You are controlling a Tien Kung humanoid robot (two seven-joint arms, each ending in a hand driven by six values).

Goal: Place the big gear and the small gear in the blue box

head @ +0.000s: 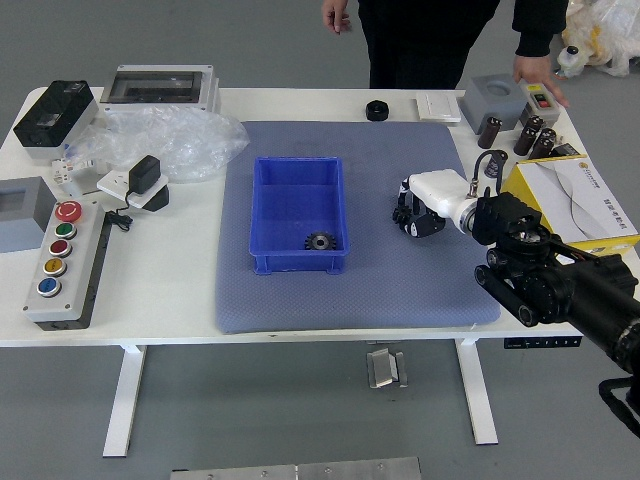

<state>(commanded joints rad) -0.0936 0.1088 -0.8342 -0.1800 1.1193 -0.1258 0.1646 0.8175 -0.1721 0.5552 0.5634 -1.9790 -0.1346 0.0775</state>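
In the head view my right hand (420, 212) is low over the grey-blue mat, to the right of the blue box (294, 262). A small dark round piece (401, 215) shows at the hand's left edge; it may be the small gear, but the hand covers much of that spot. Whether the hand holds it cannot be told. One dark toothed gear (320, 241) lies flat inside the box, near its front right corner. My left arm is out of view.
A button panel (65, 265) and plastic wrap (175, 145) are at the left. The yellow-edged white box (575, 200) stands beside my right wrist; dark cylinders stand behind it. A black round object (377, 110) lies behind the mat. A person stands beyond, one hand (540, 75) by the grey devices.
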